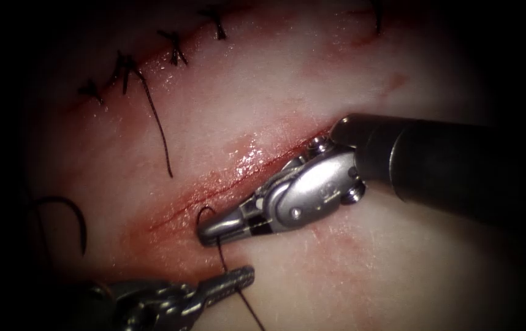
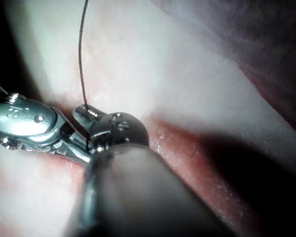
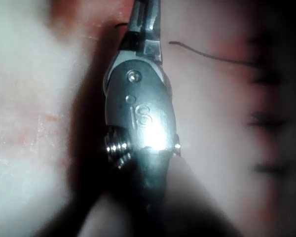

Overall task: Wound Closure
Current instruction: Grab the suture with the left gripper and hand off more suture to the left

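Note:
The right tool [image 1: 203, 236] lies along the cut [image 1: 238, 178], its tip at the cut's lower left end. Its jaws are shut on the thread [image 1: 222, 254], which makes a small dark loop [image 1: 205, 211] just above the tip. From there the thread runs down to the left tool [image 1: 243, 277], whose jaws are open, and trails on past them. The left wrist view shows the thread [image 2: 81, 59] rising from the left tool [image 2: 86, 111], with the right tool [image 2: 24, 126] beside it. A dark curved arc, seemingly the needle [image 1: 83, 230], lies on the tissue far left of the cut, held by neither tool.
Several finished dark stitches [image 1: 174, 49] cross the upper part of the wound, and a long loose thread tail [image 1: 156, 119] hangs from one. Red fluid [image 1: 177, 211] wets the open part of the cut. The right tool's thick shaft [image 1: 447, 162] covers the tissue at right.

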Tool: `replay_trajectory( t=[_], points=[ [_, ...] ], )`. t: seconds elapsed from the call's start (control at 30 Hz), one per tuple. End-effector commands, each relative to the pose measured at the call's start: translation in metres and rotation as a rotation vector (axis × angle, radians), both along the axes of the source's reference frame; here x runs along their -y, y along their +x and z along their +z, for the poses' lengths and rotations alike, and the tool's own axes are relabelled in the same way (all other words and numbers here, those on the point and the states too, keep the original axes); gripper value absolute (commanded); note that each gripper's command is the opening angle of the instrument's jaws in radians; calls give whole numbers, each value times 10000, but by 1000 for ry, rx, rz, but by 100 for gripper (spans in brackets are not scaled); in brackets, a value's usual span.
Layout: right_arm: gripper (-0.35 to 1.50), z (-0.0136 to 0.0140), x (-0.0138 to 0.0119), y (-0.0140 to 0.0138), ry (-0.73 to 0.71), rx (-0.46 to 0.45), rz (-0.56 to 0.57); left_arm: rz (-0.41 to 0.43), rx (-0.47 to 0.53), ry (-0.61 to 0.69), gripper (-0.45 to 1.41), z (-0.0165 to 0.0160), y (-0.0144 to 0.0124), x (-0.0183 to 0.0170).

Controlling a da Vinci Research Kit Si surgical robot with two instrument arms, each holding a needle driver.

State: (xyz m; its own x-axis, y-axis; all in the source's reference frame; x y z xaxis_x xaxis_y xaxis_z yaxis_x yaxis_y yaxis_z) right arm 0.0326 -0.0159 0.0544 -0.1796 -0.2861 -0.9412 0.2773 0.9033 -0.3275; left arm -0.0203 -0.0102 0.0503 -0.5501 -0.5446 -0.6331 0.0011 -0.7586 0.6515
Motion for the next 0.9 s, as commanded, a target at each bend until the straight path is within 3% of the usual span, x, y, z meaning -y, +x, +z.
replay_trajectory(
  t=[0.03, 0.1, 0.13, 0.17, 0.23, 0.27, 0.4, 0.53, 0.7, 0.9],
  points=[
    [-35, 8, -9, 13, 2, 0, 1, 1, 1, -2, -45, 4, -5, -4],
    [-35, 9, -10, 12, 28, 18, 1, -2, 3, 2, -45, 3, -5, -4],
    [-35, 10, -12, 11, 33, 21, 4, -5, 5, 7, -33, 3, -5, -4],
    [-35, 13, -14, 9, 49, 32, 4, -5, 5, 8, 4, 3, -5, -3],
    [-35, 16, -18, 7, 55, 37, 7, -19, 15, 11, 44, 2, -5, -3],
    [-35, 19, -20, 5, 83, 51, 9, -50, 34, -3, 78, 2, -6, -3],
    [-35, 23, -25, 6, 102, 58, 14, -107, 65, -44, 109, 3, -10, 0],
    [-35, 28, -36, 9, 133, 63, 31, -109, 67, -60, 119, 4, -23, 11],
    [-35, 35, -46, 15, 155, 67, 37, -91, 78, -70, 119, 7, -30, 20],
    [-35, 47, -59, 19, 194, 73, 37, -66, 97, -83, 104, 6, -31, 20]
  ],
)
